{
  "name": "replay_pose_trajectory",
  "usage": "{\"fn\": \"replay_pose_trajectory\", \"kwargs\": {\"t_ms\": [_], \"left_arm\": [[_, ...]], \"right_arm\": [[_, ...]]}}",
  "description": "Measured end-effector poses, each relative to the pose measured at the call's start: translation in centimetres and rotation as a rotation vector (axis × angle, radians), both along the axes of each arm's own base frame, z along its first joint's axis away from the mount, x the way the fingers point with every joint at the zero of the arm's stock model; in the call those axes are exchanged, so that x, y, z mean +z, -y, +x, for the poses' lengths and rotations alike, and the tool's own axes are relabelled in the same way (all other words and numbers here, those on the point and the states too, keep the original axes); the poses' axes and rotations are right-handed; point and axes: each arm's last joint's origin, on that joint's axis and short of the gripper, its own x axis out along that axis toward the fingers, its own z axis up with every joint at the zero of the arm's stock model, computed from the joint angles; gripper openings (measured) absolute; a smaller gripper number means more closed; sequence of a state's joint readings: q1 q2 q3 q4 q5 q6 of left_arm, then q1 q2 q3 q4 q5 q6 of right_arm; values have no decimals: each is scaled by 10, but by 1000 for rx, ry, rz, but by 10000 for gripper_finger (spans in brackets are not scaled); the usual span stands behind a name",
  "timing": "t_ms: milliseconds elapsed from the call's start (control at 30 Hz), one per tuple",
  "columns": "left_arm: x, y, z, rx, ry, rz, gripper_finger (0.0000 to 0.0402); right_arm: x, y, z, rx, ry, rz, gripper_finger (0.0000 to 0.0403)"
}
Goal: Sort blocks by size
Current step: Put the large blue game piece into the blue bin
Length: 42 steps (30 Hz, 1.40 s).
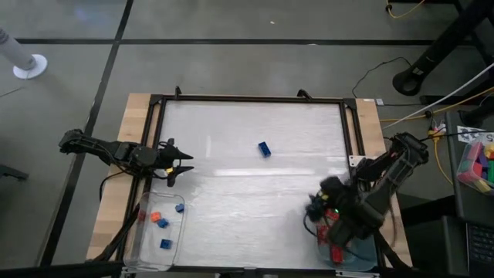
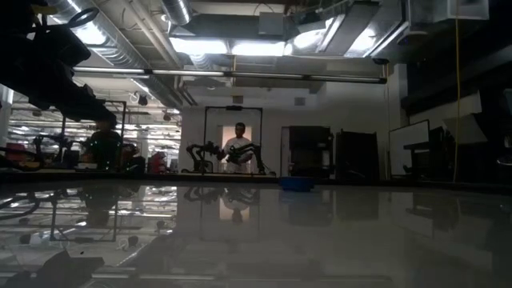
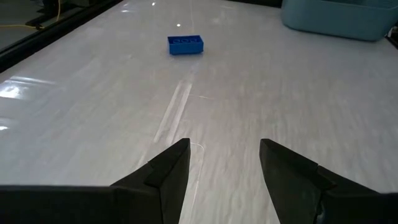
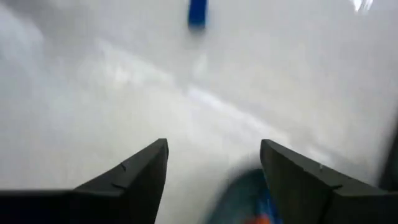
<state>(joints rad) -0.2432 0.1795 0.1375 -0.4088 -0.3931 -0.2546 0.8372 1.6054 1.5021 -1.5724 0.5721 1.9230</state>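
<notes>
One long blue brick (image 1: 265,148) lies alone on the white table, a little past its middle; it also shows in the low view (image 2: 296,183), the left wrist view (image 3: 185,45) and the right wrist view (image 4: 197,12). My left gripper (image 1: 185,164) (image 3: 224,155) is open and empty at the table's left side, pointing toward the brick. My right gripper (image 1: 315,204) (image 4: 214,155) is open and empty at the near right, above the table beside the right tray. Small blue bricks (image 1: 166,244) and an orange one (image 1: 155,217) lie in the left tray.
A clear tray (image 1: 147,251) stands at the near left corner. A bluish tray (image 1: 363,259) with red bricks (image 1: 333,249) stands at the near right, partly under my right arm. A dark frame (image 1: 251,99) rims the table. A pile of coloured bricks (image 1: 477,162) sits off the table, right.
</notes>
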Motion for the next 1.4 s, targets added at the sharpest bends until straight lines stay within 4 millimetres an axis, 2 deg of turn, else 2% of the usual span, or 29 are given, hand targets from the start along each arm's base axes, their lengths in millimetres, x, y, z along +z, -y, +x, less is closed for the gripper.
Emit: {"fn": "replay_pose_trajectory", "kwargs": {"t_ms": [133,233,400,533,733,867,1000,1400], "left_arm": [[0,0,0,0,0,0,182],[0,0,0,0,0,0,182],[0,0,0,0,0,0,182],[0,0,0,0,1,-1,182],[0,0,0,0,-2,0,182],[-1,0,1,0,-10,2,182],[-1,0,1,0,-10,2,182],[-1,0,1,0,-11,2,182]], "right_arm": [[3,31,27,-9,47,-164,254],[1,59,54,-28,17,-192,254],[-2,111,98,13,-23,-180,255],[-11,151,127,52,-56,-125,255],[-41,202,159,80,-114,-26,255],[-62,223,175,91,-122,32,255],[-82,236,185,103,-143,66,255],[-119,247,196,150,-244,110,255]]}}
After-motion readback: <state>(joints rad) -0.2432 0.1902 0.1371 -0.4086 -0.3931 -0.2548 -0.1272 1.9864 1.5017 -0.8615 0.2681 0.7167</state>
